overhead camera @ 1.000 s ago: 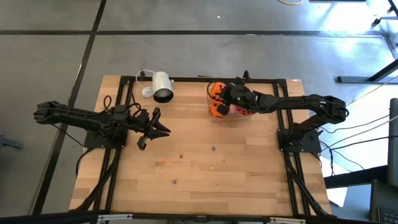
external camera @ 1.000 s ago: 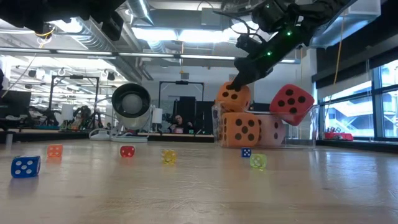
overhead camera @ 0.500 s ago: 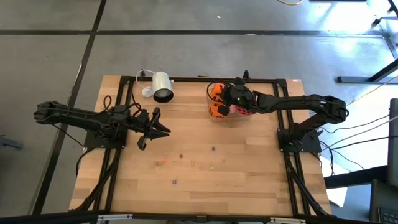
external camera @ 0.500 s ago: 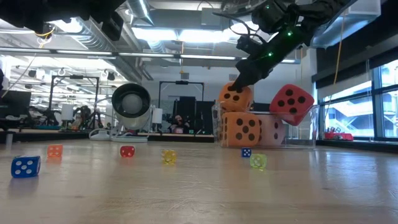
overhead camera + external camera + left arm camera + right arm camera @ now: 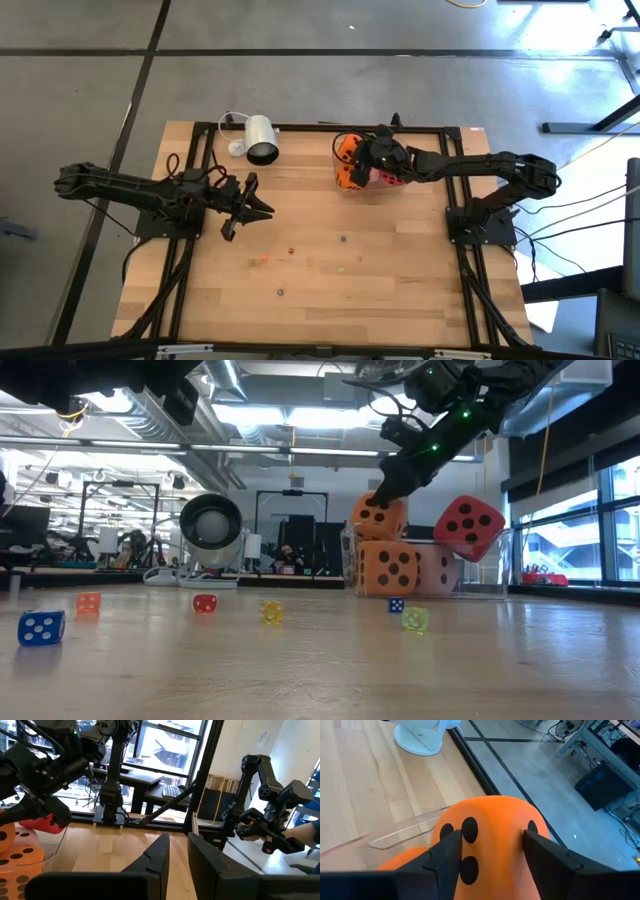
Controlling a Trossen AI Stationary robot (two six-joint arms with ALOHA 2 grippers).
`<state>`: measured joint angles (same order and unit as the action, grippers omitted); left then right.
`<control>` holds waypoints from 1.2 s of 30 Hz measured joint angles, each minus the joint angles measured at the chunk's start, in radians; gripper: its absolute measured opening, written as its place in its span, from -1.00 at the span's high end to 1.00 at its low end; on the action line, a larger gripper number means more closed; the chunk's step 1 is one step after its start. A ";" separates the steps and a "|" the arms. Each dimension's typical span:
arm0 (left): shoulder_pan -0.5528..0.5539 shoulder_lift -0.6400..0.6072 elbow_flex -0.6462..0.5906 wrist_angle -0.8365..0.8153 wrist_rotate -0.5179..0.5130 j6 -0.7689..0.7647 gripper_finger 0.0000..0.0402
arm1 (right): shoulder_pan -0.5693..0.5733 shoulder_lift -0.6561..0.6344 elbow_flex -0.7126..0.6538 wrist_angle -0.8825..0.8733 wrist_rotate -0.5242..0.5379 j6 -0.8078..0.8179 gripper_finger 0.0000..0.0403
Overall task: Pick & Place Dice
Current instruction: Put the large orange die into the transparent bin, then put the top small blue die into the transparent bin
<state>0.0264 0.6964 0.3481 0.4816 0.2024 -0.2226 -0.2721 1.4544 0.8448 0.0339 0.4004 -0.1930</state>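
Observation:
A clear container [image 5: 492, 588] at the table's far right holds several soft dice. The upper orange die [image 5: 378, 517] rests on a lower orange die [image 5: 388, 568]. A red die [image 5: 468, 526] leans tilted above a pale pink one [image 5: 436, 570]. My right gripper [image 5: 386, 484] is open over the container and slants down. Its fingers [image 5: 445, 856] stand on either side of the upper orange die [image 5: 490, 827]. My left gripper [image 5: 262, 205] waits at the table's left, level, with a narrow gap between its fingers [image 5: 162, 851] and nothing in it. My right gripper flanks the top part of the upper orange die [image 5: 470, 835], coming from above at a slant. I cannot tell whether its fingers touch the die's sides. The die sits on the lower orange die inside the container.
A white cylindrical camera [image 5: 260, 140] lies at the far left of the table. Several small dice are scattered over the middle, among them a blue one [image 5: 41, 626], a red one [image 5: 204, 603] and a green one [image 5: 415, 619]. Black frame rails [image 5: 300, 128] run along the table's edges.
My right gripper has opened above the container without moving away. Its fingers have spread off the upper orange die, which stays on top of the lower orange die.

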 joint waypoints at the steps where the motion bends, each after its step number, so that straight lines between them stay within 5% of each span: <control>1: 0.000 0.000 0.000 0.000 0.000 0.000 0.69 | 0.006 0.000 0.000 0.001 0.000 0.001 -0.04; 30: 0.000 0.000 0.000 0.013 0.000 -0.001 0.72 | 0.093 -0.098 0.000 0.003 -0.053 0.086 -0.04; 36: 0.000 0.000 0.000 0.013 0.000 -0.001 0.70 | 0.121 -0.098 0.000 0.051 -0.130 0.145 -0.04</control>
<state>0.0261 0.6960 0.3481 0.4942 0.2028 -0.2237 -0.1507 1.3560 0.8448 0.0852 0.2703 -0.0485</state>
